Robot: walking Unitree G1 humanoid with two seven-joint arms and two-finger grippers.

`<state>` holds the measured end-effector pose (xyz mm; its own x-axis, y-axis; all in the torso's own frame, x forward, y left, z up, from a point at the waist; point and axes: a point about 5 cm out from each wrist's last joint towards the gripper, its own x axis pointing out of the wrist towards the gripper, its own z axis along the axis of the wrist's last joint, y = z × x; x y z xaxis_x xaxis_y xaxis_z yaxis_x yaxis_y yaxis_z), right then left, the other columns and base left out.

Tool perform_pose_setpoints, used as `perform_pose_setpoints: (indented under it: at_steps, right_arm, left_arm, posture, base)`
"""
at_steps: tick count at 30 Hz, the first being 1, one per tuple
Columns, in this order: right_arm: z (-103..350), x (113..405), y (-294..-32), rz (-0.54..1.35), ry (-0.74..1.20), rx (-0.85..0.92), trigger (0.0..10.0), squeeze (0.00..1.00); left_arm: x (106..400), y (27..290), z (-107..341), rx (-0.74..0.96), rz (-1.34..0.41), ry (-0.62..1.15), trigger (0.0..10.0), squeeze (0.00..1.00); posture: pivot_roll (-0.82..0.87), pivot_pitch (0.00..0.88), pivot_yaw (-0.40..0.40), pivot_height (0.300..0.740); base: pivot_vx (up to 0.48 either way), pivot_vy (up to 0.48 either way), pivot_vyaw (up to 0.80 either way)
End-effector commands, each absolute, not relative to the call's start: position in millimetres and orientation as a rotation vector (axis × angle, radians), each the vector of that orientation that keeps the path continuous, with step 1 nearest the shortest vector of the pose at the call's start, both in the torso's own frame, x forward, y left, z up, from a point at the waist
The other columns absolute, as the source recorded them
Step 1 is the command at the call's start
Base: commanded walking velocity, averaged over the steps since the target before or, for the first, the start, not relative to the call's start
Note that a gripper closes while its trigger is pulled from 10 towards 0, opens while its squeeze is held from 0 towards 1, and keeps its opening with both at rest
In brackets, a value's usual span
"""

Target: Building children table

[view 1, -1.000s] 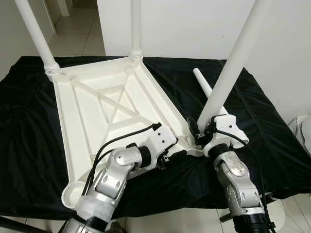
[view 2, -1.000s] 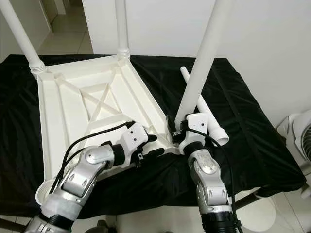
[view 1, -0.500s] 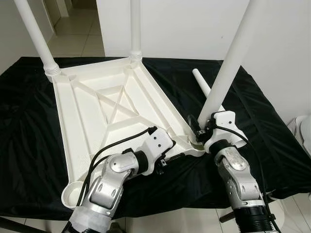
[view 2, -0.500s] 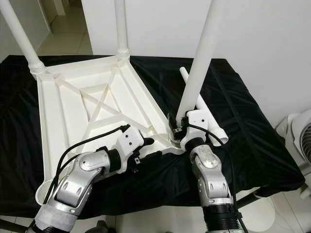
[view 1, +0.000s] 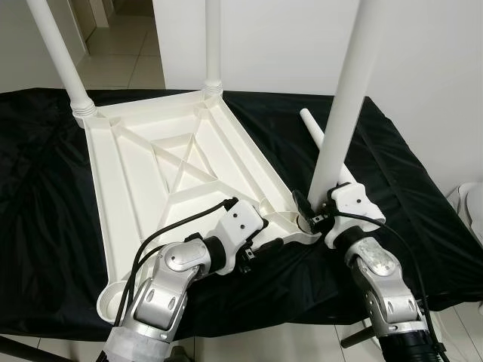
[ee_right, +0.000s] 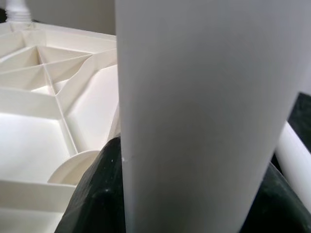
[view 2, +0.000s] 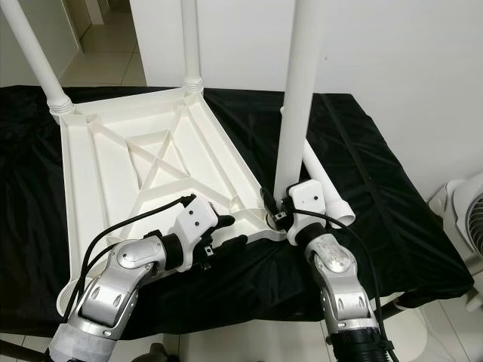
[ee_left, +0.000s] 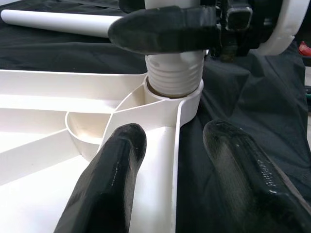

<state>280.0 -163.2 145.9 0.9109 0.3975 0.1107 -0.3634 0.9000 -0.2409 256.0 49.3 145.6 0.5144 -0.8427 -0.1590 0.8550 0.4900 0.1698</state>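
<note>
The white tabletop [view 1: 151,188] lay upside down on the black-draped surface [view 1: 407,196], two legs standing in its far corners. At its near right corner the right hand [view 1: 313,219] was clamped on a third leg [view 1: 343,105], upright in the socket [ee_left: 175,92]. The left hand [view 1: 272,243] straddled the tabletop's near edge, fingers [ee_left: 112,184] apart. A spare leg [view 2: 324,181] lay to the right.

table legs [view 1: 355,90] cropped above (all three)
</note>
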Motion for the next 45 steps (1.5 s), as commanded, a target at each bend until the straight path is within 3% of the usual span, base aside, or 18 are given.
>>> perform_pose_setpoints:
  at_steps: [1, 45]
  right_arm:
    - [134.7, 276.6, -167.7, 0.4, -0.116, -0.243, 10.0, 0.0]
    - [134.9, 269.2, -160.8, 0.53, -0.24, -0.256, 10.0, 0.0]
  left_arm:
    - [259.0, 53.0, 146.6, 0.238, -0.937, 0.052, 10.0, 0.0]
    - [251.1, 57.2, 148.4, 0.232, -0.935, 0.082, 10.0, 0.0]
  posture:
    - [0.06, 0.0, -0.022, 0.74]
    - [0.07, 0.015, -0.012, 0.74]
  base:
    - [0.0, 0.0, 0.0]
    - [0.0, 0.0, 0.0]
